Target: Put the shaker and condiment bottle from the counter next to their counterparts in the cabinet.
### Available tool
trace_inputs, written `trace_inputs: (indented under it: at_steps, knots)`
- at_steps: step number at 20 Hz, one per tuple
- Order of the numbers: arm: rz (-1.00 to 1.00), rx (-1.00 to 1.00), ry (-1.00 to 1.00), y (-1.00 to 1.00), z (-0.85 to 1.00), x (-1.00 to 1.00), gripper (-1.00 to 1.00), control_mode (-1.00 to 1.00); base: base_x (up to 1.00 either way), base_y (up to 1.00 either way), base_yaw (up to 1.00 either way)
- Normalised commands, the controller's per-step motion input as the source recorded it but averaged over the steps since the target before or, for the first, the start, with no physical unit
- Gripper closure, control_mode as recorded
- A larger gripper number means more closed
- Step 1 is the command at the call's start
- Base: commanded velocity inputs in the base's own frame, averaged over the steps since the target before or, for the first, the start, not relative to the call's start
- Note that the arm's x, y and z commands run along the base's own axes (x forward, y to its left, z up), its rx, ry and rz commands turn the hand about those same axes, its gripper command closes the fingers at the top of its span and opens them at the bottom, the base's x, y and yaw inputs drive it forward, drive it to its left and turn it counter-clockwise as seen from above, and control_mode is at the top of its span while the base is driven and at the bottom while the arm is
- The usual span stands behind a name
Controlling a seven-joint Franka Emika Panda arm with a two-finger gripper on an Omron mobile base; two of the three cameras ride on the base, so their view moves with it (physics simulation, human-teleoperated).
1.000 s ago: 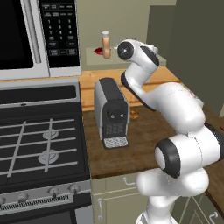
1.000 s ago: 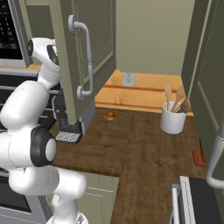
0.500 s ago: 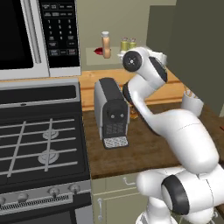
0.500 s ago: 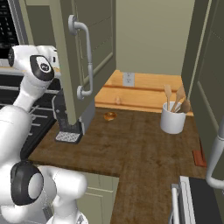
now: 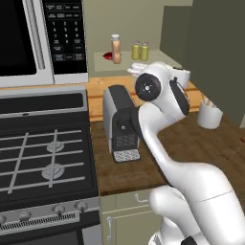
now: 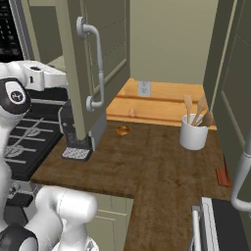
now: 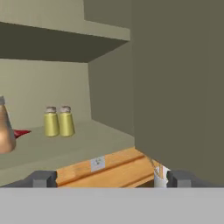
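You've got the gripper point(image 7: 105, 178) wide open w/ nothing held, near the cabinet point(image 5: 158, 60) shelf, where both shakers point(image 7: 58, 121) stand touching, condiment bottle point(image 5: 115, 49) & red item point(image 5: 107, 56) to their left.

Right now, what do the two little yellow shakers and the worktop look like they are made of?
The two shakers look like glossy yellow-green glass or plastic, judging by their soft shine, with dull grey tops that could be metal. The worktop looks like dark brown wood with a matte finish, since streaky grain runs along it. It is all rendered, so this is only the look.
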Motion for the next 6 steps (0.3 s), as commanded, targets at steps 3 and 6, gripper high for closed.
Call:
trace_inputs:
  at_steps: [3, 6]
  knots:
    - [0.00, 0.00, -0.06, 0.38, 0.01, -1.00, -1.00, -1.00, 0.00, 0.00, 0.00]
    - [0.00, 0.00, -0.07, 0.38, 0.00, -1.00, -1.00, -1.00, 0.00, 0.00, 0.00]
